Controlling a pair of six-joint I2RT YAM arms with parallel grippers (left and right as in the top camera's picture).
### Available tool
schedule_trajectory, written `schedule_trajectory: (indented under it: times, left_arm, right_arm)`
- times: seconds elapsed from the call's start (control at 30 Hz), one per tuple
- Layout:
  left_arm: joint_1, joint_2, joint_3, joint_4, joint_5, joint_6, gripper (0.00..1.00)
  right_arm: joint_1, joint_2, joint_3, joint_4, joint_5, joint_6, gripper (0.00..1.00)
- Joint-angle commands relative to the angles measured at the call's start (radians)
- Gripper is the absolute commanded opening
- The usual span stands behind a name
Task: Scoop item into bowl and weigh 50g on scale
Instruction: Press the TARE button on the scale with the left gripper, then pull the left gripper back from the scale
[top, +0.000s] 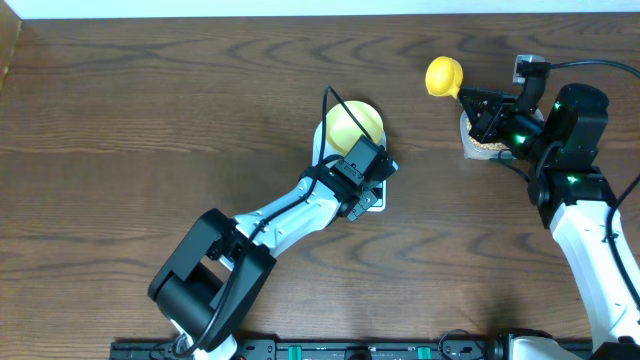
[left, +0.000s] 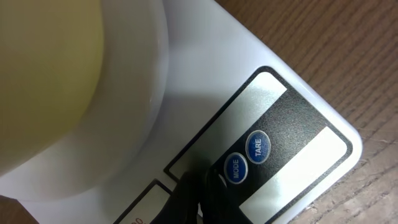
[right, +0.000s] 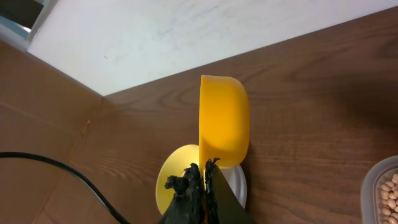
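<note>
Right claw (right: 202, 180) grips scoop (right: 224, 121); left claw (left: 199, 199) closed at the scale (left: 211, 74).

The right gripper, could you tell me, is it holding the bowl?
No, the right gripper grips the bright yellow scoop, while the bowl sits on the scale.

From my end the table (top: 150, 120) reads as dark wood grain, smooth with a low sheen. The scale (left: 205, 74) is white smooth plastic, slightly glossy. Its black panel (left: 292, 124) is finely grained and matt, and the blue buttons (left: 258, 147) are glossy. The bowl (left: 43, 81) is pale yellow and smooth, and I'd say plastic with a soft sheen. The scoop (right: 224, 121) is bright yellow plastic, smooth and satin. The tub (right: 368, 186) is clear plastic. I log the beans (right: 389, 194) as tan, smooth-skinned, matt.
</note>
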Motion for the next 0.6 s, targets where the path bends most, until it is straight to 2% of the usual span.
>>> schedule_trajectory:
  times: [0.0,0.33,0.57]
  left_arm:
    - [-0.008,-0.049,-0.016,0.000,0.005,-0.016,0.08]
    - [-0.008,-0.152,-0.016,0.001,0.006,-0.023,0.08]
    - [0.008,-0.295,-0.016,-0.013,0.005,-0.126,0.08]
  right_arm:
    - [-0.003,0.000,0.022,0.001,-0.003,-0.018,0.01]
    - [-0.003,0.000,0.022,0.001,-0.003,-0.018,0.01]
    - [-0.003,0.000,0.022,0.001,-0.003,-0.018,0.01]
